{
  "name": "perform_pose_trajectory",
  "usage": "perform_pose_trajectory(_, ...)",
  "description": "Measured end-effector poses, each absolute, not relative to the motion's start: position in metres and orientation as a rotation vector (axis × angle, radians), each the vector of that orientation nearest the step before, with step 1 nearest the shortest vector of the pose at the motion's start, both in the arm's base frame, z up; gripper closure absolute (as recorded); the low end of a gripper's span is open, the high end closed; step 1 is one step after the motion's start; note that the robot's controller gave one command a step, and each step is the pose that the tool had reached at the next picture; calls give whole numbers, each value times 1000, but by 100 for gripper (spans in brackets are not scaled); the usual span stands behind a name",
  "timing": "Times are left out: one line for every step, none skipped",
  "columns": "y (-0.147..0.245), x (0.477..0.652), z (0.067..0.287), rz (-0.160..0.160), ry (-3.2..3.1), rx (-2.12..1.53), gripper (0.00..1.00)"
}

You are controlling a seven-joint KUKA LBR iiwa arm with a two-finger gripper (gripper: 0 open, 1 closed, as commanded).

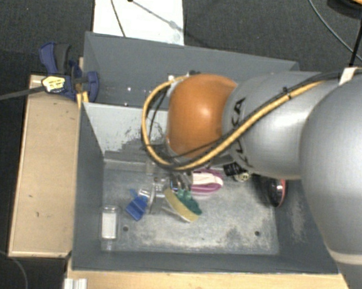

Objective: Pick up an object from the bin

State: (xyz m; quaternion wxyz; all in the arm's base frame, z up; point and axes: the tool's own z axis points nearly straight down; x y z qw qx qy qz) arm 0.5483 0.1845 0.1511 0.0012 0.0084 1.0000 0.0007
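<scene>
My gripper (165, 187) hangs low in the middle of the bin, under the orange wrist cover. Right below it, to the left, a small blue clip-like piece (136, 208) lies on the bin floor. A cream and green brush-like thing (185, 206) lies just to the gripper's lower right, very close to it or touching. Behind that lies a pink and white oblong thing (206, 184), partly hidden by the arm.
A small clear vial (109, 222) stands near the bin's front left corner. A round red and black thing (277, 192) shows at the right, half under the arm. The arm covers the bin's back right part.
</scene>
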Motion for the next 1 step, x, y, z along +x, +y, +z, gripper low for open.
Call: perform_pose_trajectory(194, 527, 69, 0, 3117, -414, 0)
